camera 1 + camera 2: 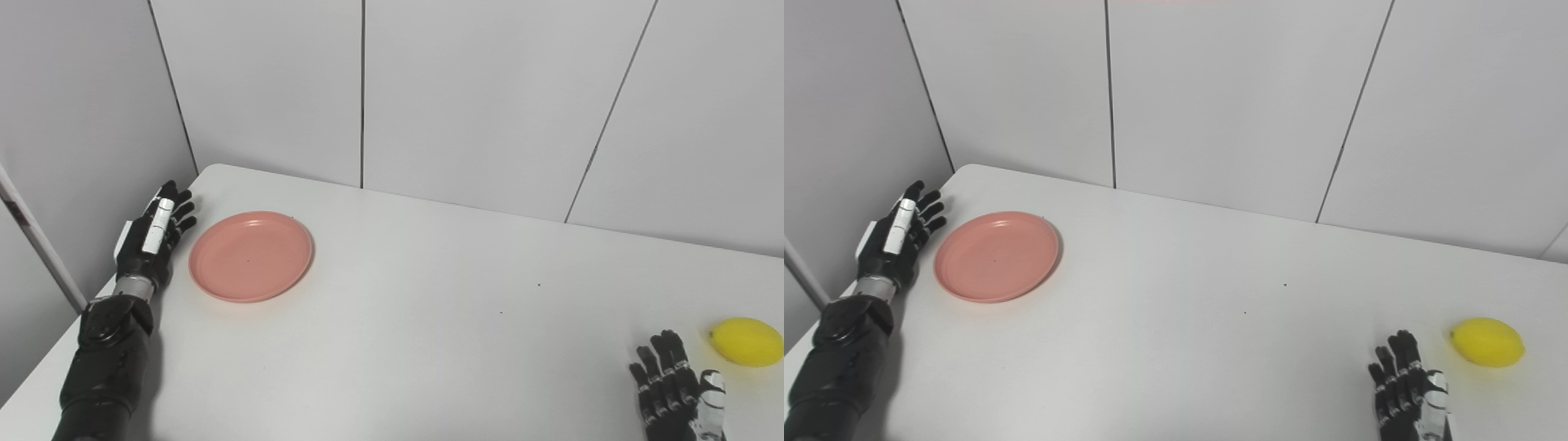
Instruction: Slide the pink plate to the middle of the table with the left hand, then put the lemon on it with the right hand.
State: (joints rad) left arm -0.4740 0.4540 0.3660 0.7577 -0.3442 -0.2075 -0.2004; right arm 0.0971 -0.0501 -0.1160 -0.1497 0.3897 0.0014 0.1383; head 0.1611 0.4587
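Right hand (677, 386) waited near the front edge, fingers spread and empty, just left of the lemon (746, 342).

Farther back on the white desk (429, 294), the left hand (153, 236) stood edge-on with fingers straight and apart, holding nothing, just beside the pink plate's (250, 256) left rim, seemingly set to push it toward the middle; the plate lay empty at far left, well apart from the lemon. No labels or writing were readable.

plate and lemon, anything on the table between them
Nothing but bare white table between the plate and the lemon, apart from a few tiny dark specks. Both eye views show it; the right hand sits just short of the lemon.
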